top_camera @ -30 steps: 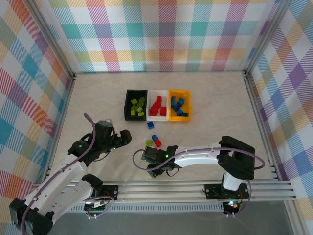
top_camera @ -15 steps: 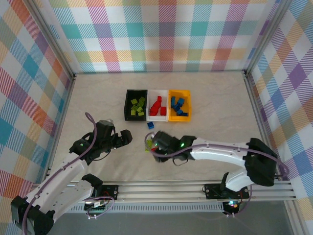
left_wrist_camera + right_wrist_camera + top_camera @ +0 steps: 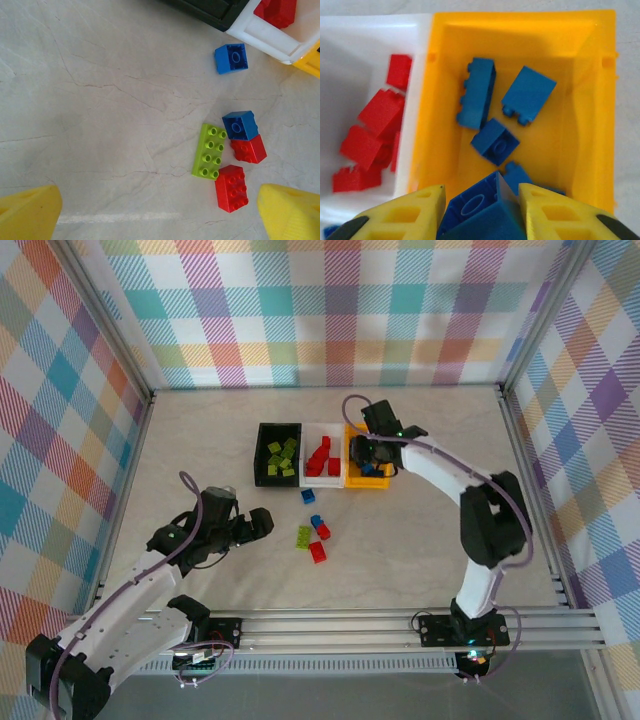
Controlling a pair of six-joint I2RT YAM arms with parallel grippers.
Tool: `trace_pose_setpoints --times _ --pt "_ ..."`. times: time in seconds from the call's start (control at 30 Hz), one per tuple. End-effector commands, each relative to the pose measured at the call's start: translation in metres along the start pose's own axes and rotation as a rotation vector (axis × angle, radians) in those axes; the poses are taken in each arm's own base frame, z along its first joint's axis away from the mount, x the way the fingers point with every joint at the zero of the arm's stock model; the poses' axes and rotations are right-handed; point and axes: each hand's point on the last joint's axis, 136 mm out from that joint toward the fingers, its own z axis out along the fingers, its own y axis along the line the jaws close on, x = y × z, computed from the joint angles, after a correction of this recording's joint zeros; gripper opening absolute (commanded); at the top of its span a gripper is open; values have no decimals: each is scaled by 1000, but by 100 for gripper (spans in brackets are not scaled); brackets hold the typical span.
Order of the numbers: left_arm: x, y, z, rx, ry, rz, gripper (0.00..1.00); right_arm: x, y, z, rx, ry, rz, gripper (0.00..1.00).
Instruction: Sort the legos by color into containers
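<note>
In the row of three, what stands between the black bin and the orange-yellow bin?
The white bin, holding red bricks, stands between the black bin and the orange-yellow bin. The top external view shows this.

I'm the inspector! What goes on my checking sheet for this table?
Surface: pale marbled table.
Job's things: green bricks in black bin, red bricks in white bin, blue bricks in yellow bin; five loose bricks on table: two blue, two red, one green.
Clutter: nothing seen.
Claws: left claw open, left of loose bricks; right claw shut on held blue brick over yellow bin.
Cables: purple cables along left arm and right arm.
Surroundings: plaid walls, metal rail at near edge.
</note>
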Motion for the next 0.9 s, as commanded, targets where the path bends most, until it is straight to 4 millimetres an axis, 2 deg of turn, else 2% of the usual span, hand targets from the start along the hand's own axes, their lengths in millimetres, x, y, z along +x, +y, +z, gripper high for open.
trace_pose_setpoints --times 0.0,0.1,0.2,0.27,0.43,0.53,0.6,0.73,0.87 --pt "2 2 4 10 3 -25 100 -1 -4 11 13 50 -4 48" --pt "2 2 4 10 4 -26 100 -7 1 4 -19 29 -10 65" --pt "1 1 5 9 4 -21 100 -5 11 -15 -57 7 -30 69" --pt "0 0 6 13 3 -21 100 7 19 -27 -77 8 -50 69" --pt "-2 -1 6 12 -3 -19 100 73 50 -51 -163 66 -145 70" --pt "-2 0 5 10 -4 -19 100 127 70 -59 -216 141 -216 75" --pt "-2 1 5 7 -6 -18 100 153 79 -61 -244 175 -245 75" --pt "-2 2 6 2 -4 -23 100 186 100 -53 -312 231 -304 73" --pt "0 3 7 4 -1 -27 100 203 111 -37 -302 268 -348 70"
